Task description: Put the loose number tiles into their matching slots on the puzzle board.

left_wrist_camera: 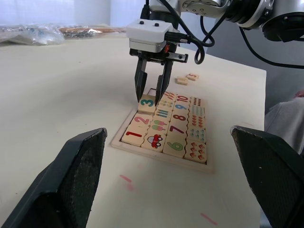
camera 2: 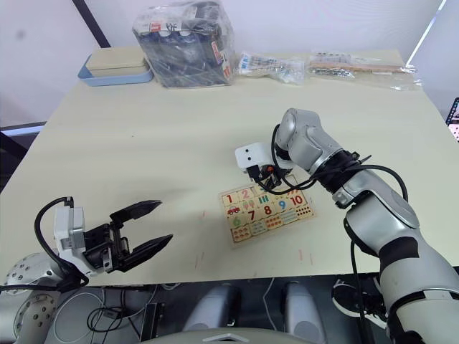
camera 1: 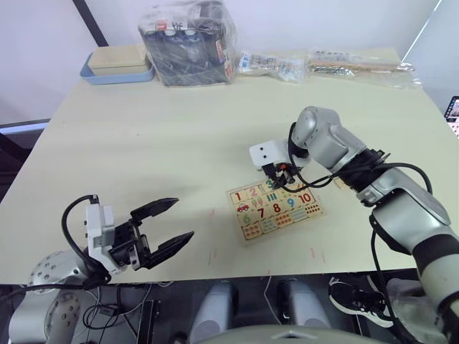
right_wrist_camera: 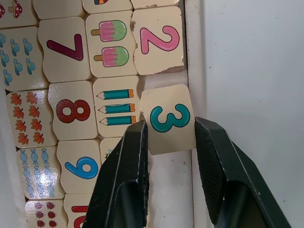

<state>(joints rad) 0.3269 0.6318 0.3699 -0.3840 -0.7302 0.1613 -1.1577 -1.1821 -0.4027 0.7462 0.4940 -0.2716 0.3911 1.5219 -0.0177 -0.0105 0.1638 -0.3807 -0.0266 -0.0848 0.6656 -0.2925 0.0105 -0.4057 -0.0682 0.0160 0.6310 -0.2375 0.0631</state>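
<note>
Clamping our right gripper on the teal 3 tile, we tilt it over its empty slot on the puzzle board; left gripper spread, at eight o'clock.

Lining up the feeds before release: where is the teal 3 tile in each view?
Left eye: 3 tile sits right of centre, under the right hand.
Right eye: 3 tile sits just right of centre, under that hand.
Left wrist: 3 tile is upper centre.
Right wrist: 3 tile is at centre.
Shared landmark: the pink 2 tile next to it.
</note>
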